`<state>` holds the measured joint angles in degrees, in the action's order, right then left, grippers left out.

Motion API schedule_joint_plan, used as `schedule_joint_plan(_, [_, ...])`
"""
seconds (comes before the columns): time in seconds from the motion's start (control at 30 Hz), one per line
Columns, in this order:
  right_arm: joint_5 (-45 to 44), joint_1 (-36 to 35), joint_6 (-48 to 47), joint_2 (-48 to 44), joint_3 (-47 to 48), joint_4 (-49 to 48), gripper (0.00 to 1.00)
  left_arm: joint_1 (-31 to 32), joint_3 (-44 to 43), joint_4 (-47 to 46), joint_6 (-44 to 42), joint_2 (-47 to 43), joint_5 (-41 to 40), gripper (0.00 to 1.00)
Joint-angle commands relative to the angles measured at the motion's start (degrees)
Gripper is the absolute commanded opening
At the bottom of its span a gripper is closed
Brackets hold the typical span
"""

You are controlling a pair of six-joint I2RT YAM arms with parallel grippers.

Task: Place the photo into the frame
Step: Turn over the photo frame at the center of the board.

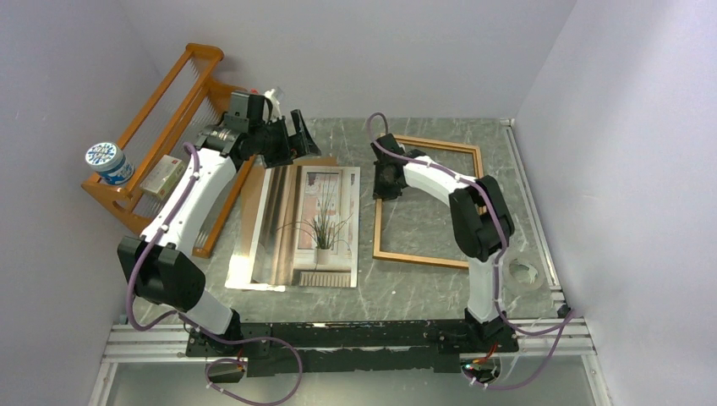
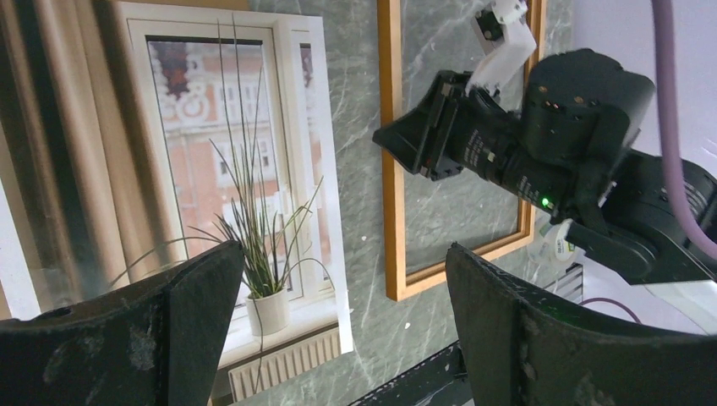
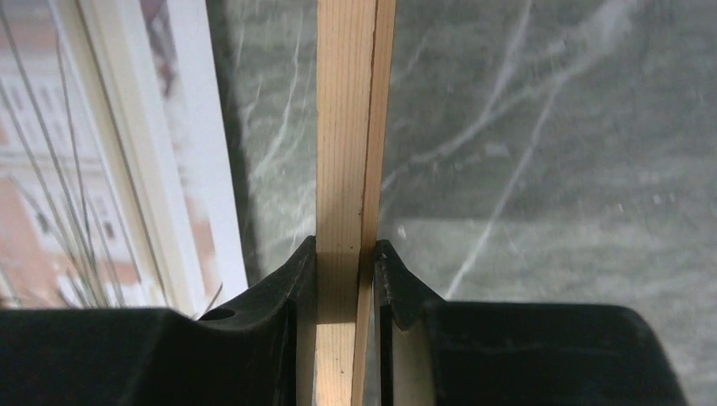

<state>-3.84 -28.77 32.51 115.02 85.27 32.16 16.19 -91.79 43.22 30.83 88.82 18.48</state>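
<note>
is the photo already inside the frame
No, the photo lies flat on the table beside the frame, whose opening shows only bare tabletop.

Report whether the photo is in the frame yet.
Out: the photo lies flat beside the frame, whose opening shows only bare tabletop.

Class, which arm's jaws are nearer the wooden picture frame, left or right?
Right. The right arm has its jaws shut on the rail of the frame nearest the photo; the left arm has its jaws open, raised near the photo's far end, apart from the frame.
</note>
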Motion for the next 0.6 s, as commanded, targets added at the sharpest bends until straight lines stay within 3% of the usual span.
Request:
schedule_joint_plan(0.0, [4.8, -0.2, -1.4, 4.0, 5.3, -6.5, 0.0, -0.4, 0.4, -0.2, -1.0, 0.6, -1.7, 0.94])
schedule_joint_plan(0.2, [4.6, -0.2, -4.2, 7.0, 7.1, -7.8, 0.14, -0.9, 1.6, -0.8, -0.8, 2.1, -2.8, 0.93])
schedule_joint_plan(0.43, [4.9, 0.0, -3.2, 4.9, 6.9, -6.8, 0.58, -2.5, 9.2, -9.7, -1.5, -1.1, -7.2, 0.94])
schedule_joint_plan(0.57, [6.6, 0.9, -1.1, 1.7, 5.9, -6.9, 0.67, -3.6, 9.5, -9.1, -2.3, 0.5, -9.8, 0.94])
